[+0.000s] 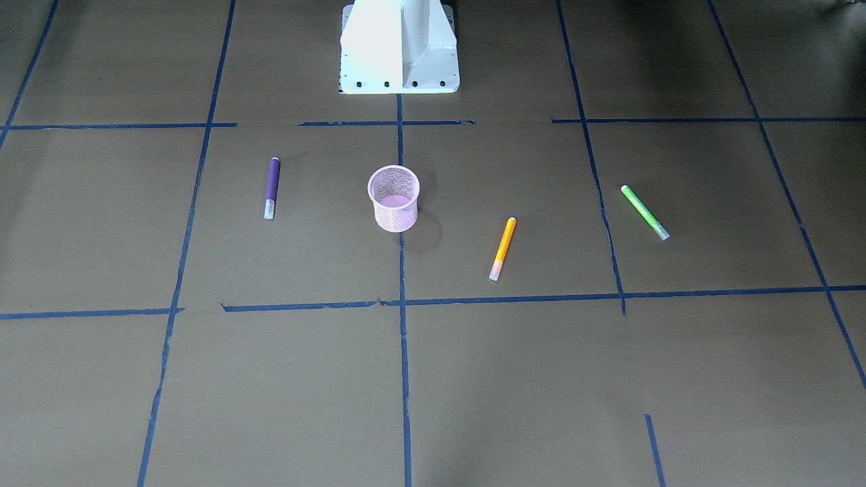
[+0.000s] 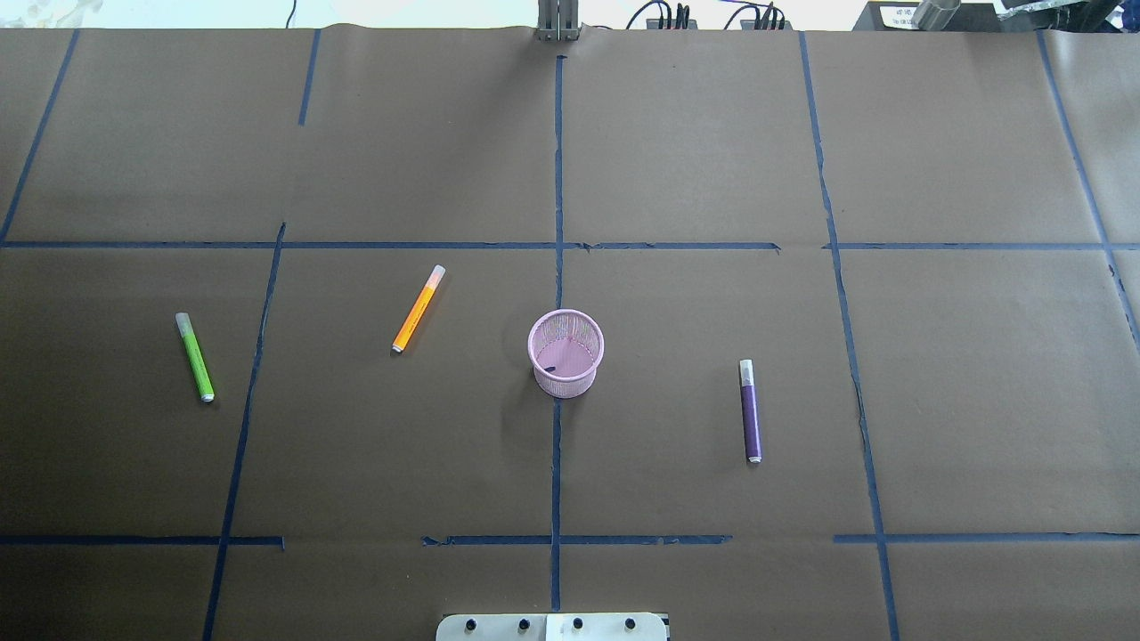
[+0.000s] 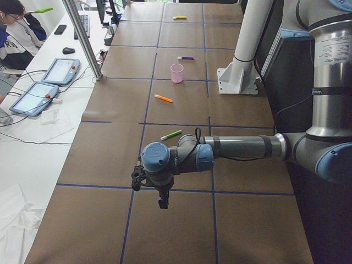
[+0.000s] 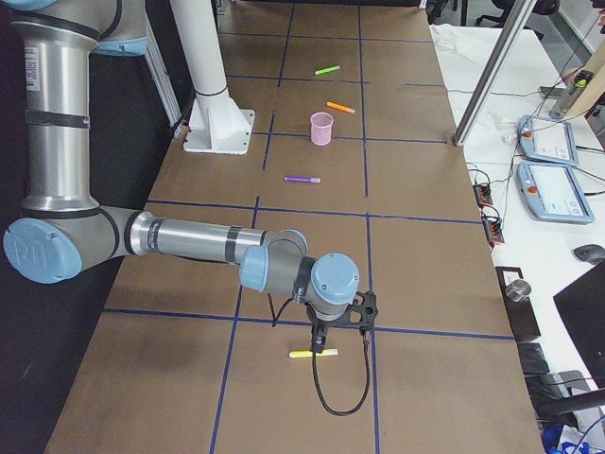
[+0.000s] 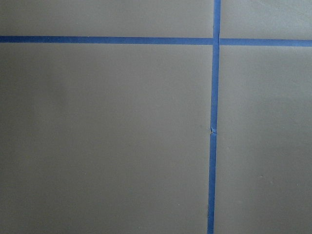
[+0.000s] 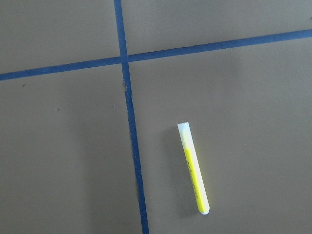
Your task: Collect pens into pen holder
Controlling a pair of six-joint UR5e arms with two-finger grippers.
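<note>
Pink wire mesh is sitting upright in the middle of the brown-paper worktop (image 2: 712,133), where the pen holder (image 2: 565,352) is holding no pens; only a small dark speck is showing on its floor. Three pens are lying flat around it, none touching it. The purple pen (image 2: 751,411) is lying near its right, the orange pen (image 2: 418,308) near its left, and the green pen (image 2: 195,357) farther left, beyond a blue tape line (image 2: 252,383). A fourth, yellow pen (image 6: 193,168) is lying well apart at the worktop's right end, just below the right claw (image 4: 321,340). The left claw (image 3: 149,190) is hanging over bare paper at the opposite end. Only the side views are showing either claw, and both are spread open.

Trouble is likely waiting in three places. Slim round pens could be rolling away as the claw is closing on them. The holder looks light and is shorter than a pen, so a pen let go at a slant, or one knocking the rim, could be tipping it over. The yellow pen, lying far from the others, could be getting missed.
</note>
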